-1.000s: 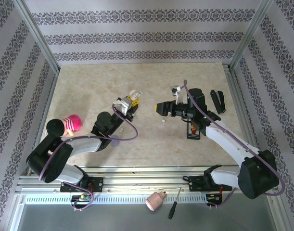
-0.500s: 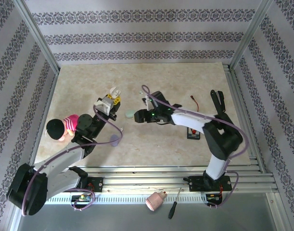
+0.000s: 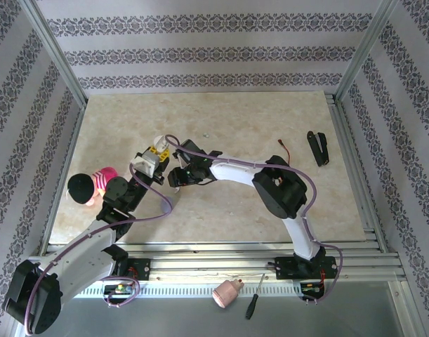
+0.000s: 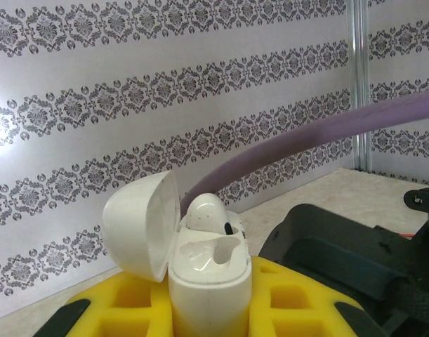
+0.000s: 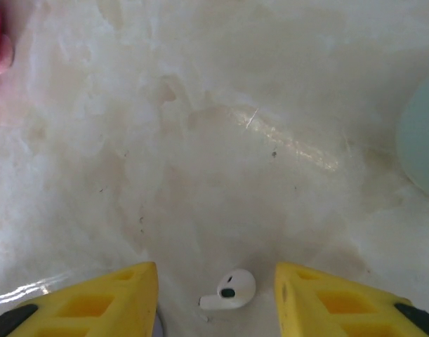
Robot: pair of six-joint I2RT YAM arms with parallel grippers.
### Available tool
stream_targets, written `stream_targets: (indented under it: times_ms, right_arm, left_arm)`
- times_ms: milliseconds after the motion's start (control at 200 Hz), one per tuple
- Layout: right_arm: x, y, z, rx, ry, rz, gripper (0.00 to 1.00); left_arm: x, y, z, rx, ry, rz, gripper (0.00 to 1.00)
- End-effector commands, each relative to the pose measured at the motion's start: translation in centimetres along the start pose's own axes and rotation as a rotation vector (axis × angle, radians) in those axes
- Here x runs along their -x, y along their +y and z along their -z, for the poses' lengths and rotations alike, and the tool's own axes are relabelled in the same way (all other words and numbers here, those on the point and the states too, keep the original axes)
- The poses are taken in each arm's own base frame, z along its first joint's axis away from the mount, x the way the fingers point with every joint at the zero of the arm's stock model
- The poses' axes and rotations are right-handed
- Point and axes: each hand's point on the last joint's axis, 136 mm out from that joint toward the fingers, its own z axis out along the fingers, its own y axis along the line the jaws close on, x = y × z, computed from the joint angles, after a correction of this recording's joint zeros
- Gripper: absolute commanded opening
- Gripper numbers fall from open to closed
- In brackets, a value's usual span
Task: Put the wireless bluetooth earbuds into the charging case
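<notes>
From above, the left arm (image 3: pixel 95 239) stretches from the near left corner up toward the middle of the tabletop (image 3: pixel 228 116), its wrist just beside a pink and black toy (image 3: pixel 95 185) near the left edge. Its left tool (image 3: pixel 154 151) is clamped on a white charging case (image 3: pixel 160 141). The right arm (image 3: pixel 281 189) rises from its base, bends hard and reaches leftward across the tabletop. That puts the right tool (image 3: pixel 177 174) low over the surface, just beside the left tool. A black part (image 3: pixel 317 147) lies near the right edge.

From the left wrist, the case (image 4: pixel 210 277) stands upright between the yellow fingers (image 4: pixel 291 302), its lid (image 4: pixel 140 225) swung open to the left. One white earbud (image 4: pixel 207 210) sits in the far socket; the near socket gapes. I can read no writing on the case. A purple cable (image 4: pixel 326 137) arcs behind it.

From the right wrist, the right tool (image 5: pixel 215 275) points down with its yellow fingers (image 5: pixel 109 298) spread apart. A loose earbud (image 5: pixel 228 289) lies on the marbled tabletop between them, touching neither. A pale green rounded thing (image 5: pixel 421 144) pokes in at the picture's right side.
</notes>
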Motion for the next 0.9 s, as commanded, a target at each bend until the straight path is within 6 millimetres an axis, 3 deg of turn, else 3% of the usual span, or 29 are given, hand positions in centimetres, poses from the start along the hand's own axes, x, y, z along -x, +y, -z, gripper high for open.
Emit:
stream_targets:
  times_ms: [0,340,695,894]
  right_arm:
    - [-0.4,-0.8,-0.9,-0.045,0.038,0.016,0.43]
    - [-1.6,-0.7,-2.2,-0.078,0.114,0.077,0.37]
    - [-3.0,0.7,-2.2,-0.060,0.161,0.140,0.34]
    - [-3.7,0.3,-2.4,-0.089,0.183,0.160,0.32]
  left_arm:
    - [-0.2,0.0,0.2,-0.008,0.006,-0.016,0.00]
    - [-0.9,-0.4,0.1,-0.021,0.022,-0.009,0.00]
    - [-1.7,-0.1,0.4,0.001,0.031,-0.010,0.00]
    - [-1.9,-0.1,0.5,0.005,0.036,-0.017,0.00]
